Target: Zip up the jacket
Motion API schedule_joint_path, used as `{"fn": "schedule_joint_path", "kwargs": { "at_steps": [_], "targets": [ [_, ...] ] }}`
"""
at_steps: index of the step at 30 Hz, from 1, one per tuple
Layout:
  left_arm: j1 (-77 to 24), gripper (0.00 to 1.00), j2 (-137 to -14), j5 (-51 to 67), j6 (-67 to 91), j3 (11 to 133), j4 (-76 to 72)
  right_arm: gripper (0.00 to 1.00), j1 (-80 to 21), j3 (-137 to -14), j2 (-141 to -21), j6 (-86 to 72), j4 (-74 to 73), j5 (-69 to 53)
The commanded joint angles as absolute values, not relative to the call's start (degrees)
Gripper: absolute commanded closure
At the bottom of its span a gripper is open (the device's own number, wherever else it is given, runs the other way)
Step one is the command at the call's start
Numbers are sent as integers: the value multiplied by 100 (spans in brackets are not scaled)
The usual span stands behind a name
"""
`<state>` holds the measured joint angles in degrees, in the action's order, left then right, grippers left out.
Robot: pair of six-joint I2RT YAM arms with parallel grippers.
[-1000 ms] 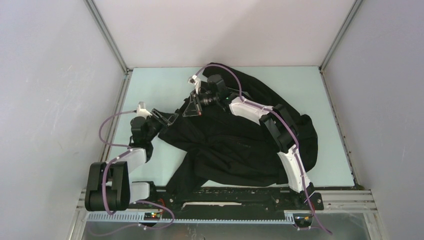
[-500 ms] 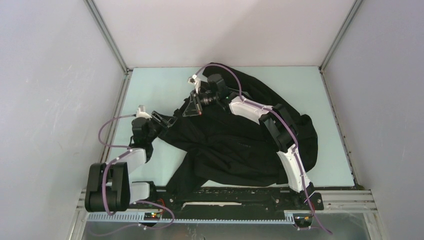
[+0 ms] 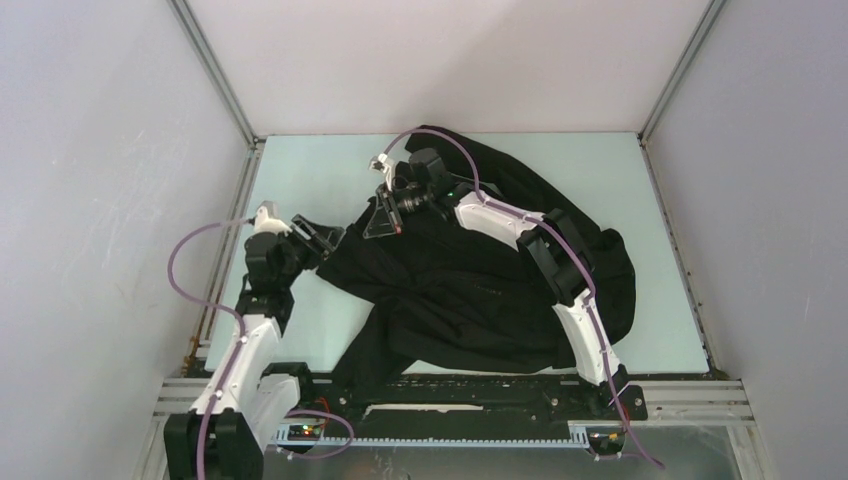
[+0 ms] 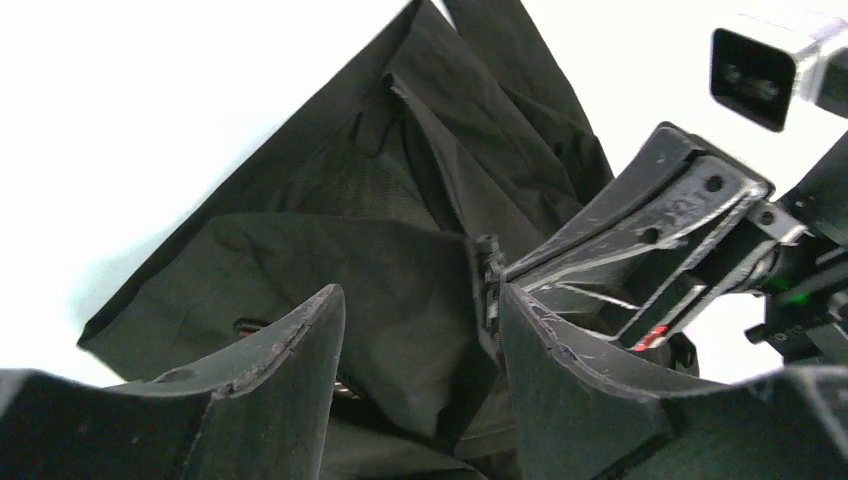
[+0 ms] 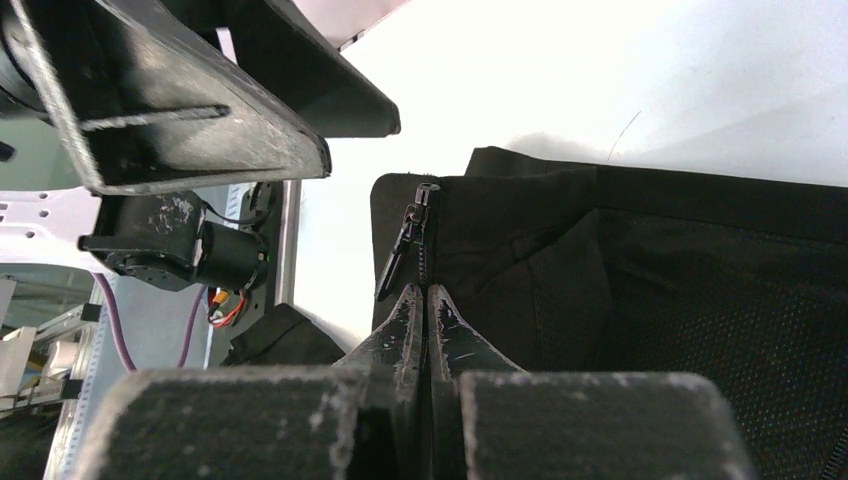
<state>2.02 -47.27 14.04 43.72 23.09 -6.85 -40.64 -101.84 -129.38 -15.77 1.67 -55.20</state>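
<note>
Over pale table [image 3: 300, 170], clamps right gripper [image 3: 385, 215] closed on zipper edge at jacket's [image 3: 470, 300] left corner, slider [image 5: 405, 240] just beyond the tips and in line with them, and has left gripper [image 3: 318, 235] spread, empty, just left of that corner, opening and backing away from the jacket.

Pale green table [image 3: 300, 170], crumpled black jacket [image 3: 450, 295] spread across it.
</note>
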Motion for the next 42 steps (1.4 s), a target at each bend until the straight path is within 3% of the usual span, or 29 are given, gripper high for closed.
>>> {"fn": "schedule_joint_path", "kwargs": {
  "at_steps": [1,7,12,15,18,25,30,34,42],
  "targets": [
    [234,37,-5047,2155,3620,3231,-450,100,-4078,-10447,-12894,-1333,19,-5618],
    [218,36,-5320,2332,3098,3642,-147,100,-4107,-10450,-12826,-1281,-170,-5038],
    [200,43,-5024,724,3399,3350,178,100,-4700,-10290,-12281,-410,-969,-1333],
    [377,46,-4482,62,4194,2780,28,100,-5142,-9806,-11797,164,-658,-141],
    [655,43,-3871,-618,4900,2368,194,100,-5447,-9371,-11530,742,-306,-161],
    [1307,38,-3481,209,4920,2206,726,100,-5779,-10532,-12267,1544,-1677,386],
    [1391,37,-3275,590,4764,1928,425,100,-5810,-11198,-12477,1497,-2577,-1096],
    [1401,37,-3000,1090,4704,1545,-519,100,-5600,-10877,-12309,1051,-2260,-1824],
    [1278,37,-2737,2602,4291,699,-2770,100,-5349,-11706,-12645,1247,-3388,-2377]
  ]
}}
